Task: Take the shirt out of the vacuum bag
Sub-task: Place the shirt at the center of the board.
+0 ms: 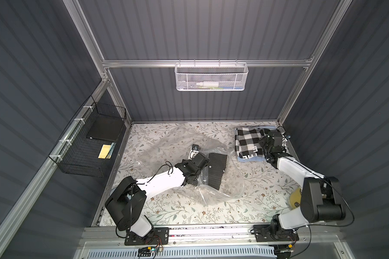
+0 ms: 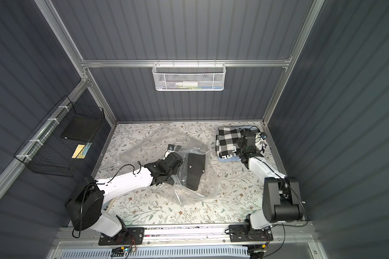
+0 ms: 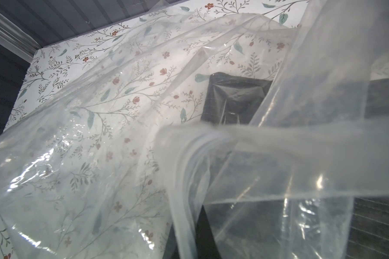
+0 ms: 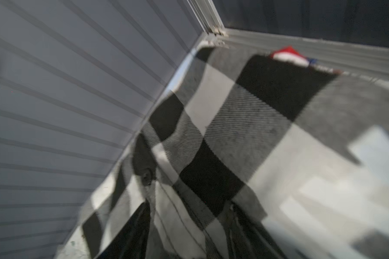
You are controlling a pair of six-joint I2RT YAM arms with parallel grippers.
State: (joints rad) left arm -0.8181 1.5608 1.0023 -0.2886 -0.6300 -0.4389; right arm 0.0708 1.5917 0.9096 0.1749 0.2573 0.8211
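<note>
Left hand point(image 1: 194, 150): closed. It reaches in over the middle of the table point(image 1: 189, 213), and the film of the vacuum bag point(image 1: 166, 143) rises in a peak around it. In my left wrist view the dark fingertips show at the bottom edge, on both sides of the folded plastic. The zip strip point(image 3: 211, 134) folds sharply right in front of the lens, so I record a grip on the bag's open edge.

Vacuum bag: lies crumpled across the table's centre in both top views, partly lifted at my left hand and flat toward the far left.

Dark striped shirt point(image 1: 216, 170): inside the bag, just beside my left hand on its right. It lies flat on the table, with two pale buttons showing. The wrist view shows it through the film point(image 3: 231, 101).

Right hand point(image 1: 285, 135): over the far right corner of the table, well apart from the bag. The wrist view is blurred. Two dark fingers point(image 4: 238, 233) stand apart at the frame's edge with fabric lying between them, so I record the hand as parted and not clamped.

Checked shirt point(image 1: 247, 140): black and white, folded, directly under my right hand and against the corner walls. It rests on a light blue cloth point(image 1: 254, 159), which shows at the near edge.

Surroundings: a white mesh basket point(image 1: 211, 76) on the back wall holds a white bottle point(image 1: 208, 84). A black wire basket point(image 1: 88, 145) hangs on the left wall.
</note>
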